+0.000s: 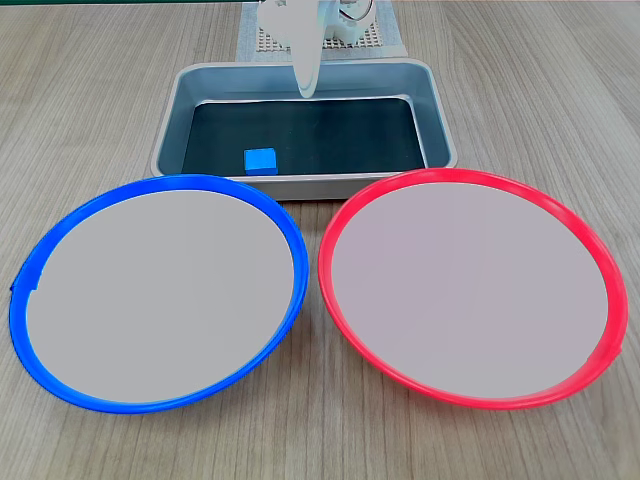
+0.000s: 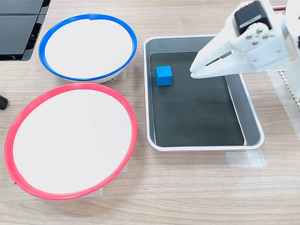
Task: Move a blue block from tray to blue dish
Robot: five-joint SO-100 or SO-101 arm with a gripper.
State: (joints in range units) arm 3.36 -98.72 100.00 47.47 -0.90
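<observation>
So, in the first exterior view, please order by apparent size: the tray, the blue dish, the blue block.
1. the blue dish, though it lies nearer the camera than the tray
2. the tray
3. the blue block, clearly smallest

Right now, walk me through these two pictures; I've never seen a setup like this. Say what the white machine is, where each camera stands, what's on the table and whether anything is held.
The white machine is a small robot arm ending in a gripper, a two-fingered pincer. The fingers lie close together and hold nothing.

Both pictures show the same moment. The first exterior view faces the arm, across two dishes. The second exterior view looks down from the side, with the arm at its right.

On the wooden table lies a grey metal tray with a dark bottom. A small blue block sits in the tray near the wall closest to the dishes, apart from the gripper. Beside the tray stand a blue dish and a red dish, both empty.

The block has not been picked up yet.
</observation>
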